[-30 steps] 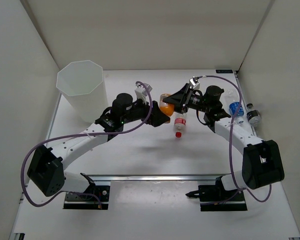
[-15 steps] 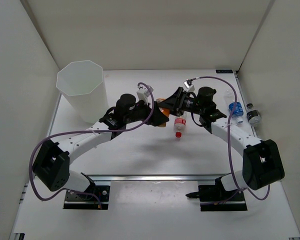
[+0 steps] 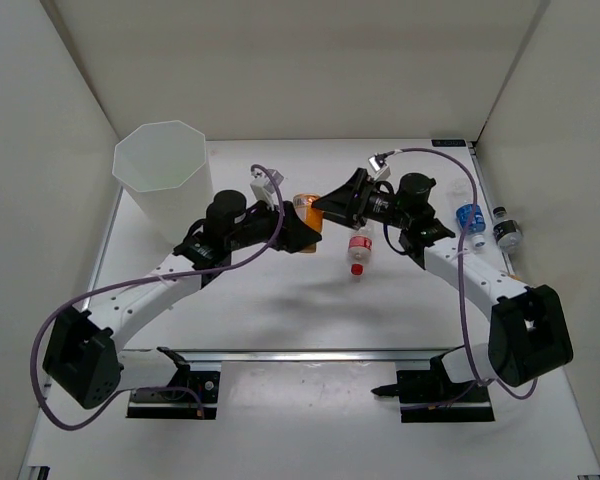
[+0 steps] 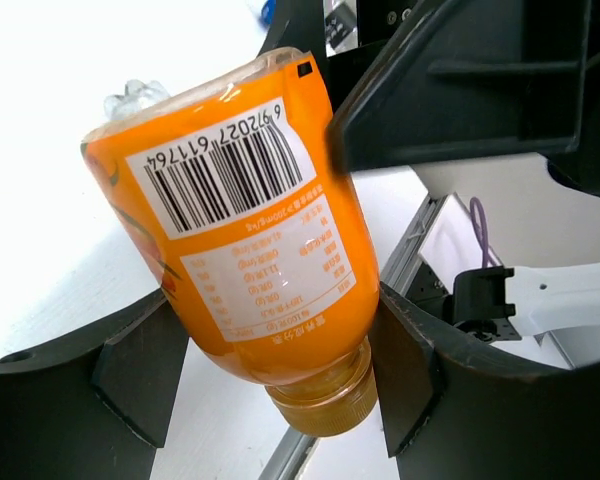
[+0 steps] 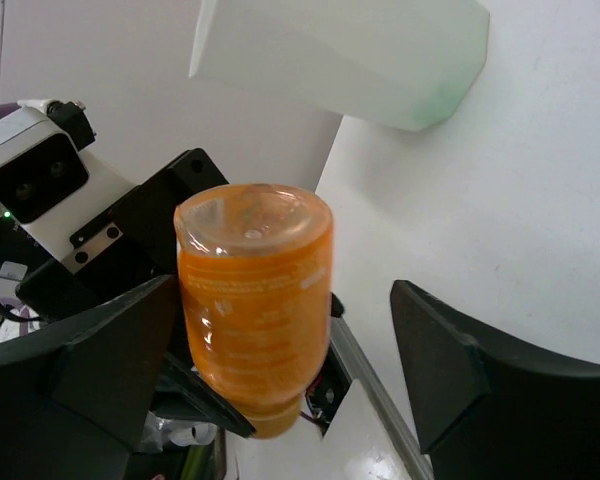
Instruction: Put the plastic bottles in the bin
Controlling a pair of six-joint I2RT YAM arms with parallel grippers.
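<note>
An orange-labelled plastic bottle (image 3: 306,207) hangs above the table's middle, cap toward the front, with my left gripper (image 3: 298,230) shut on it. In the left wrist view both black fingers press the orange bottle (image 4: 250,240) near its neck, at my left gripper (image 4: 275,385). My right gripper (image 3: 325,206) stands open just right of the bottle. In the right wrist view the orange bottle (image 5: 255,290) sits near one finger of my right gripper (image 5: 280,370), with a wide gap to the other. The bin (image 3: 164,180) stands at the back left. A red-capped bottle (image 3: 358,252) lies on the table.
A blue-labelled bottle (image 3: 469,216) and a dark-labelled bottle (image 3: 506,232) lie by the right wall. The white walls close in the table on three sides. The bin (image 5: 360,50) shows beyond the bottle in the right wrist view.
My left gripper closed on the orange bottle, then my right gripper opened and let go of it. The left arm has carried the bottle slightly left.
</note>
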